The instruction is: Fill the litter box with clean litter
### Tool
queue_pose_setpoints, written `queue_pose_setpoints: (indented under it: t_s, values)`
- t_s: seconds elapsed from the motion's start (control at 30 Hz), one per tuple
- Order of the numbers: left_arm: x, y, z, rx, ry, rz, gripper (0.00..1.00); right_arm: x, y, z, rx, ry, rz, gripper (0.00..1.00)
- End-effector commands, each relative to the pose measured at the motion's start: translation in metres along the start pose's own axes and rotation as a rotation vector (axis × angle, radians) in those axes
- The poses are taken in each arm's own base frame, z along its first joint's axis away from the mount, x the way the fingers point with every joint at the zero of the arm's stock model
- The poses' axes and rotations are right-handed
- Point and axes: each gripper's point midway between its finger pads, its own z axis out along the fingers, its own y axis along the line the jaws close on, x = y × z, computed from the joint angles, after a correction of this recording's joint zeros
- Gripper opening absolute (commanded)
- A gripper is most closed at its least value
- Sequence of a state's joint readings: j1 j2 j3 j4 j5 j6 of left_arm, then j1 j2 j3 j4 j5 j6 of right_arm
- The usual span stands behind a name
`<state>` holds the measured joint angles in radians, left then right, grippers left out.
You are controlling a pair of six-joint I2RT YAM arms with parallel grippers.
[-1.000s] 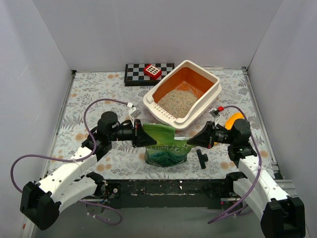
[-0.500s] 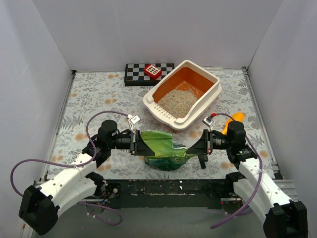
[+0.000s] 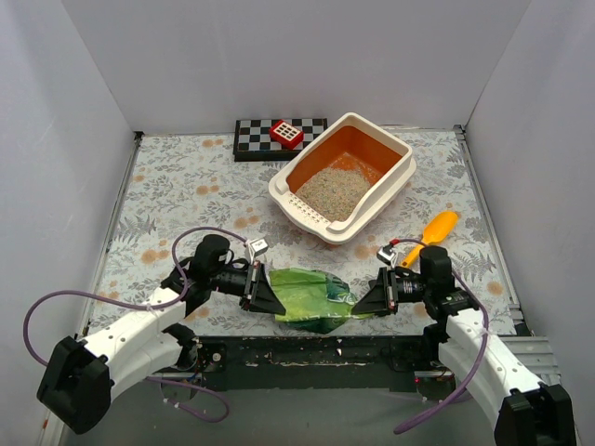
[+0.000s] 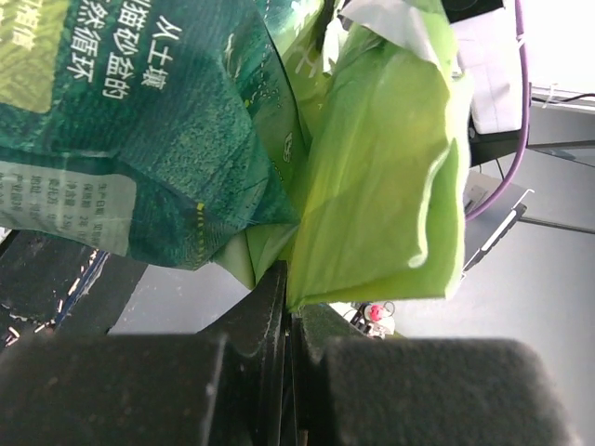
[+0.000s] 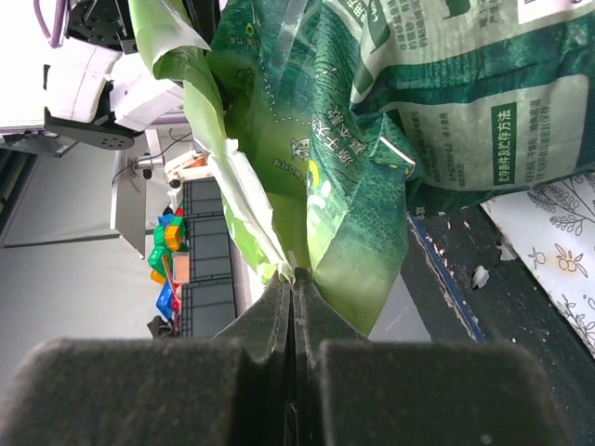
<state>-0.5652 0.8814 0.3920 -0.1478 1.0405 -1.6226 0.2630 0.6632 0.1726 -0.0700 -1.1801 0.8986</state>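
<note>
The litter box (image 3: 402, 177) stands at the back centre, cream rim, orange inside, with clean litter (image 3: 333, 190) on its floor. A glossy green bag (image 3: 314, 298) hangs between my two grippers at the near table edge. My left gripper (image 3: 271, 299) is shut on the bag's left edge; the left wrist view shows the jaws pinching light green film (image 4: 372, 186). My right gripper (image 3: 361, 299) is shut on the bag's right edge, the printed bag (image 5: 372, 111) filling its wrist view.
An orange-yellow scoop (image 3: 430, 233) lies right of the bag. A black-and-white checkerboard (image 3: 256, 137) with a red block (image 3: 286, 134) sits at the back. Grey walls close in the table on three sides.
Both grippers have pulled the bag back toward the near edge and lowered it; it now hangs flatter and more crumpled. The scoop is uncovered.
</note>
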Motion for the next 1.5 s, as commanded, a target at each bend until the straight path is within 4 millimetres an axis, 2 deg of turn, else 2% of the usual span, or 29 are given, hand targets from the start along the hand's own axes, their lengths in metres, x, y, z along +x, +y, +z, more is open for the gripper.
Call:
queue_pose_setpoints:
  t_s: [0.0,0.07,0.13,0.2,0.3,0.4,0.53,0.7,0.83,0.97,1.03,1.2,1.3,1.47]
  values:
    - [0.009,0.022,-0.001,-0.069,0.031,-0.074,0.00,-0.009,-0.007,-0.003,0.095,-0.032,-0.093,0.09]
    - [0.008,0.024,0.000,-0.073,0.035,-0.078,0.00,-0.018,-0.004,-0.007,0.166,-0.042,-0.178,0.27]
    - [0.006,0.022,0.000,-0.068,0.036,-0.073,0.00,-0.033,0.002,-0.014,0.257,-0.071,-0.278,0.39]
    - [0.005,0.020,0.000,-0.065,0.037,-0.072,0.00,-0.053,0.018,-0.023,0.338,-0.107,-0.391,0.49]
    - [0.002,0.018,0.001,-0.065,0.043,-0.071,0.00,-0.077,0.039,-0.036,0.446,-0.134,-0.534,0.57]
    - [-0.001,0.019,0.003,-0.071,0.044,-0.073,0.00,-0.086,0.065,-0.035,0.454,-0.114,-0.668,0.59]
    - [-0.008,0.019,0.005,-0.082,0.041,-0.074,0.00,-0.079,0.099,-0.019,0.385,-0.051,-0.872,0.59]
    - [-0.018,0.021,0.008,-0.111,0.026,-0.095,0.00,-0.045,0.123,0.007,0.254,0.089,-1.105,0.59]
    - [-0.026,0.020,0.009,-0.145,0.005,-0.108,0.00,-0.024,0.120,0.028,0.246,0.173,-1.269,0.59]
    - [-0.027,0.020,0.009,-0.159,0.006,-0.123,0.00,0.006,0.106,0.051,0.244,0.312,-1.411,0.60]
    - [-0.026,0.020,0.008,-0.161,0.010,-0.125,0.00,0.012,0.099,0.059,0.274,0.355,-1.477,0.61]
    - [-0.023,0.020,0.007,-0.165,0.011,-0.130,0.00,0.001,0.087,0.066,0.408,0.359,-1.597,0.62]
    - [-0.021,0.021,0.006,-0.167,0.015,-0.131,0.00,0.001,0.081,0.067,0.413,0.372,-1.623,0.62]
    - [-0.018,0.022,0.005,-0.167,0.021,-0.133,0.00,-0.006,0.062,0.059,0.501,0.370,-1.636,0.62]
